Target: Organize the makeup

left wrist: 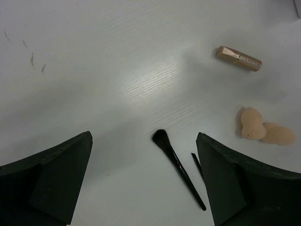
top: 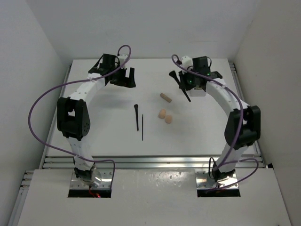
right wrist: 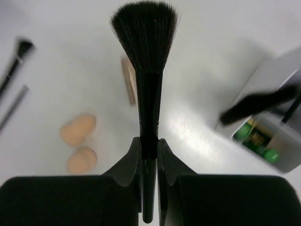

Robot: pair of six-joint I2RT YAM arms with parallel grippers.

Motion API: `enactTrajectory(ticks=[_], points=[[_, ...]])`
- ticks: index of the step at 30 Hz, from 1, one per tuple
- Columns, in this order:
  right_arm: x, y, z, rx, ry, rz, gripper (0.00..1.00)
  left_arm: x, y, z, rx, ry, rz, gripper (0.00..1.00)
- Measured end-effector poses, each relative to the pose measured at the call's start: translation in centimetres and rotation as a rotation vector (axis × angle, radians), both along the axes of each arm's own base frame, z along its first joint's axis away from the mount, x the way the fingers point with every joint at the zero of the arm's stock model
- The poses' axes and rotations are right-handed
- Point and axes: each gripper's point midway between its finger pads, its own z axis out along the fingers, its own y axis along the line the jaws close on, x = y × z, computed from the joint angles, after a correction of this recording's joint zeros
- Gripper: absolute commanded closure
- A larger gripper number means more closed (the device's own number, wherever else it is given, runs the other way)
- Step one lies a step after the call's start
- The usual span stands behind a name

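Makeup [top: 162,113] lies spread on the white table [top: 103,136], between my two grippers. The white box [right wrist: 275,80] sits just to the right of my right gripper [right wrist: 149,143]. A dark blurry brush [right wrist: 258,106] pokes out of it. My right gripper is squeezed tight on the handle of the big brush [right wrist: 146,56]. Its fluffy black hair points straight out ahead of the fingers. My left gripper [left wrist: 145,141] holds nothing, and its fingers are spread wide apart above the table. The small brush [left wrist: 178,167] lies on the table between those fingers, closer to the right one. The thin pencil [left wrist: 195,160] lies just beside it, partly hidden behind that right finger. The tan cylinder [left wrist: 239,58] lies farther out, ahead and to the right of my left gripper. The two sponges [left wrist: 254,125] touch each other. They are nearer than the cylinder, also on the right. Small green tubes [right wrist: 256,146] sit inside the box.
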Motion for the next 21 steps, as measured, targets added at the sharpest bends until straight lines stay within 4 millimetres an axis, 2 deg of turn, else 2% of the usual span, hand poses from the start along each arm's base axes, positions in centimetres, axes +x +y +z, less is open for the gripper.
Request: enactTrajectory(ticks=[2,5,7,9,12,15,19,21], points=[[1.0,0.7,4.6,0.079,-0.156,0.021,1.00,0.0,0.0,0.0,0.000,0.000,0.000,0.01],[1.9,0.6,9.9,0.222,-0.366,-0.006,1.00,0.0,0.0,0.0,-0.001,0.000,0.000,0.01],[3.0,-1.2,12.1,0.295,-0.496,-0.059,1.00,0.0,0.1,0.0,-0.002,0.000,0.001,0.01],[5.2,-4.0,13.6,0.343,-0.640,-0.130,1.00,0.1,0.2,0.0,-0.002,0.000,0.004,0.01],[8.4,-8.3,13.1,0.379,-0.807,-0.231,1.00,0.1,0.3,0.0,-0.002,0.000,0.006,0.01],[11.2,-12.1,10.7,0.376,-0.916,-0.322,1.00,0.1,0.4,0.0,-0.002,0.000,0.007,0.01],[13.2,-14.2,6.6,0.375,-0.936,-0.381,1.00,0.1,0.4,0.0,-0.001,0.000,0.008,0.01],[13.6,-14.6,5.3,0.381,-0.932,-0.394,1.00,0.1,0.5,0.0,0.001,0.000,0.010,0.01]])
